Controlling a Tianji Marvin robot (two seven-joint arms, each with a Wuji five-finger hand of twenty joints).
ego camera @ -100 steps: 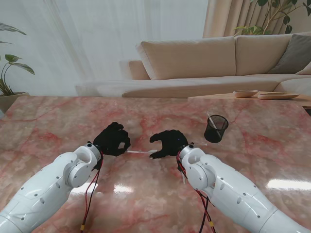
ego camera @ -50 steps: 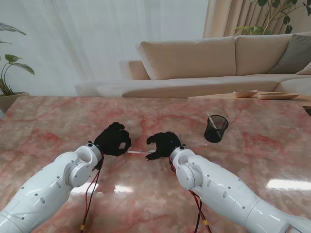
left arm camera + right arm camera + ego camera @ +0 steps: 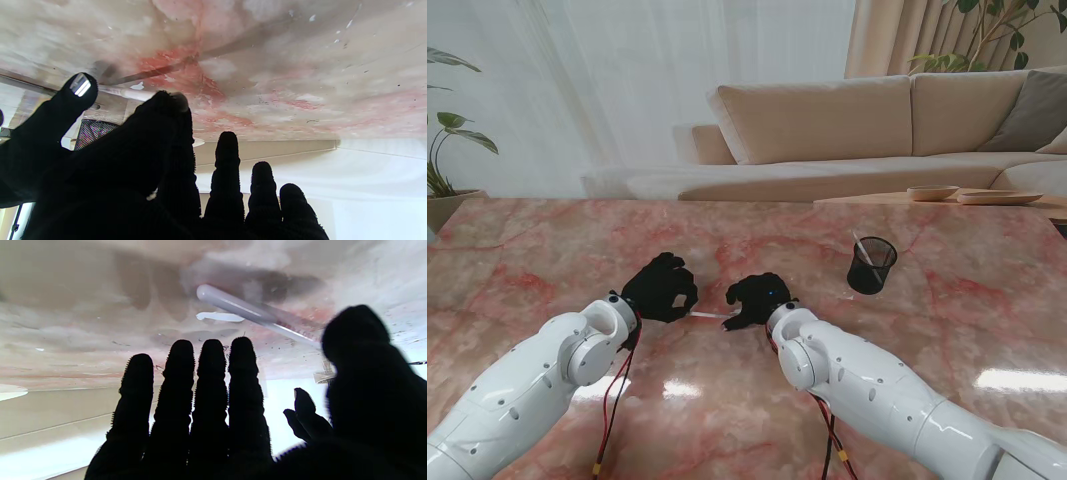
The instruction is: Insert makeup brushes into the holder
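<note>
Our two black-gloved robot hands flank a slim white makeup brush (image 3: 710, 314) held just above the pink-veined marble table (image 3: 547, 250), toward the middle of its span and nearer our edge than the far one. The left robot hand (image 3: 660, 288) hovers palm-down holding one end of the brush, its other fingers loosely spread; in its wrist view the thumb and forefinger pinch the white handle (image 3: 126, 93). The right robot hand (image 3: 757, 300) sits at the other end, four fingers (image 3: 213, 373) straight and side by side, thumb apart, nothing held. The pale rod (image 3: 240, 308) is just beyond those fingertips. We judge the left hand is holding the brush out for the right hand to take. The black mesh cup holder (image 3: 871, 265), already carrying one brush, stands well apart toward the table's right side.
</note>
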